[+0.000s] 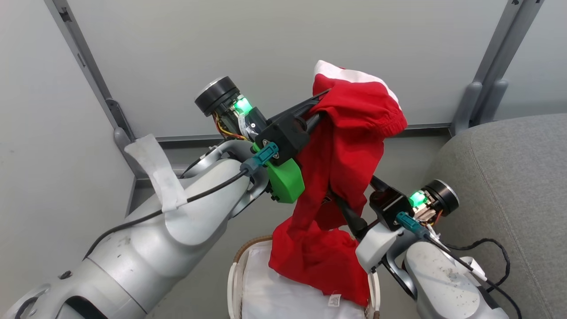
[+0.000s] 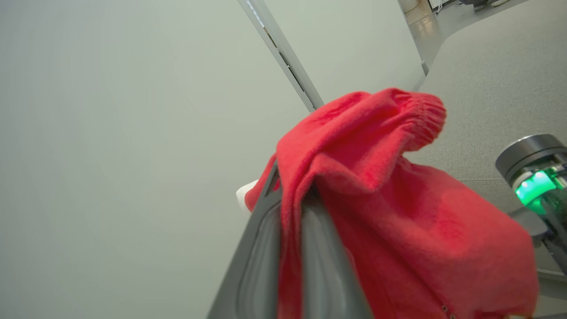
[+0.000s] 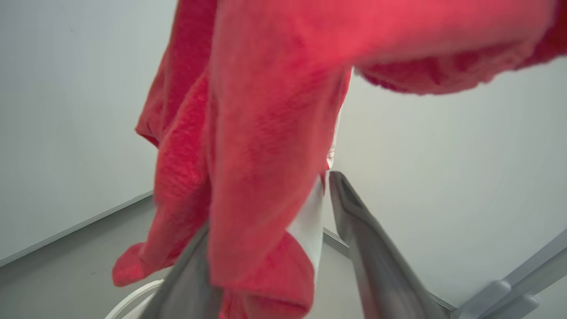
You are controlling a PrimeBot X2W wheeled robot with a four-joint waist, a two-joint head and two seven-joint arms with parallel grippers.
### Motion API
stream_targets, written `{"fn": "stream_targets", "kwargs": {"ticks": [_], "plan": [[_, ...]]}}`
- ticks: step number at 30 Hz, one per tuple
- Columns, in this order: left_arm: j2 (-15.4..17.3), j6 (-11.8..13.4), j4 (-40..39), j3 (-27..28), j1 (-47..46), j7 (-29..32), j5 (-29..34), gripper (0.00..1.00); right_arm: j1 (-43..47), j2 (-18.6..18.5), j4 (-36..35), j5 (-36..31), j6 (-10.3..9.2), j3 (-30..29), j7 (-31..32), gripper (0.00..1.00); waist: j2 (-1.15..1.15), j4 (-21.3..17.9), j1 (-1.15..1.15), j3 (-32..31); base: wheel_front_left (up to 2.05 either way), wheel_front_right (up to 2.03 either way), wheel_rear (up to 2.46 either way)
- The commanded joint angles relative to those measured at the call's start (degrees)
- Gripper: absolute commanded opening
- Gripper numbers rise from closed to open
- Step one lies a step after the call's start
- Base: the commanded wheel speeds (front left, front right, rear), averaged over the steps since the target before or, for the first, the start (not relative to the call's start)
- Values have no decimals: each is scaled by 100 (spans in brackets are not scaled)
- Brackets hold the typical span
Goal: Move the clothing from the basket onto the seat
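At the left of the head view, the left arm (image 1: 177,221) is reaching up and across. The left gripper (image 1: 316,106) is pinching the clothing (image 1: 345,146) near its top fold. In the left wrist view its fingers (image 2: 325,257) are pressing together with red cloth squeezed between them. The clothing is hanging in the air from that grip, with its white trim (image 1: 350,73) showing at the top. Its lower end is hanging over the basket (image 1: 232,283), where a small white label (image 1: 334,300) is lying against the white liner (image 1: 274,297). Just right of the hanging cloth, the right gripper (image 1: 343,206) is pointing up into it from below. In the right wrist view that gripper's fingers (image 3: 367,248) are standing wide apart, with cloth dangling between them and draping over one, not clamped. At the far right, the seat (image 1: 509,177) is sitting near the basket, and the held clothing is hanging apart from it.
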Motion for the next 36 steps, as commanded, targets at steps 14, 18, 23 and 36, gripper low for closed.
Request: {"fn": "stream_targets", "kwargs": {"ticks": [14, 18, 23, 36], "plan": [[121, 257, 62, 605, 926, -6, -519, 13, 130, -23, -269, 269, -2, -215, -21, 0, 0, -81, 0, 101, 0, 0, 0], [73, 358, -61, 935, 1418, -5, -618, 100, 136, -21, -374, 322, -2, -370, -21, 0, 0, -122, 0, 143, 0, 0, 0], [-68, 374, -83, 1297, 2026, -6, -575, 100, 94, -20, -453, 314, -2, -596, -21, 0, 0, -176, 0, 188, 0, 0, 0], [-495, 175, -35, 2104, 3273, -6, -341, 100, 277, -21, -858, 96, -2, -1014, -21, 0, 0, -253, 0, 284, 0, 0, 0]]}}
